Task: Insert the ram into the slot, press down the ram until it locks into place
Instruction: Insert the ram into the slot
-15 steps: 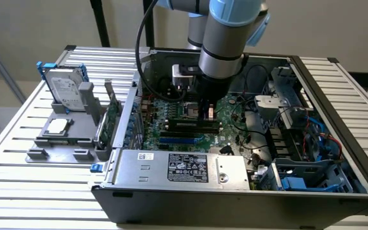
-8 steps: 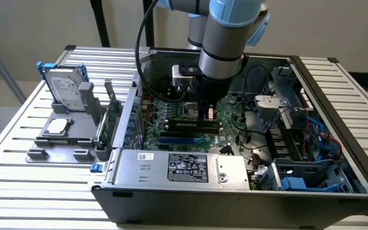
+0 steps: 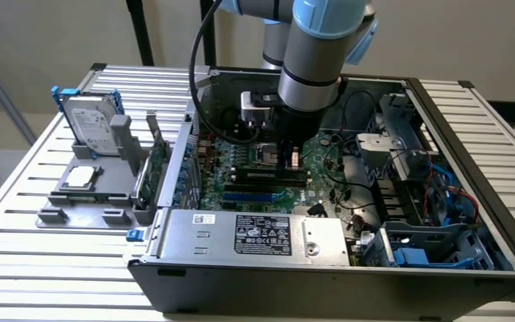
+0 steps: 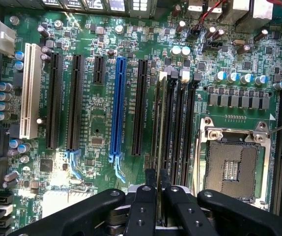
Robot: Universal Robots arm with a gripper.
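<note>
Slatted metal table (image 3: 11,268), open PC case (image 3: 329,290) on it, nothing fancy. My gripper (image 4: 157,180) has its fingers pinched nearly together on the near end of the ram (image 4: 160,123). The ram stands on edge in the slot (image 4: 155,147) and runs straight away from the hand, with the processor socket (image 4: 232,169) just off to one side. Looks like the seating step to me, and I'd say it calls for a straight, even push down. Can't tell if the end clips have caught.

The ram (image 4: 161,123), a long thin stick seen edge-on, stands upright on its long edge in the slot (image 4: 157,140), a narrow black socket, outermost of several parallel alike sockets (image 4: 180,123) on the motherboard (image 4: 97,147), running its length.
</note>
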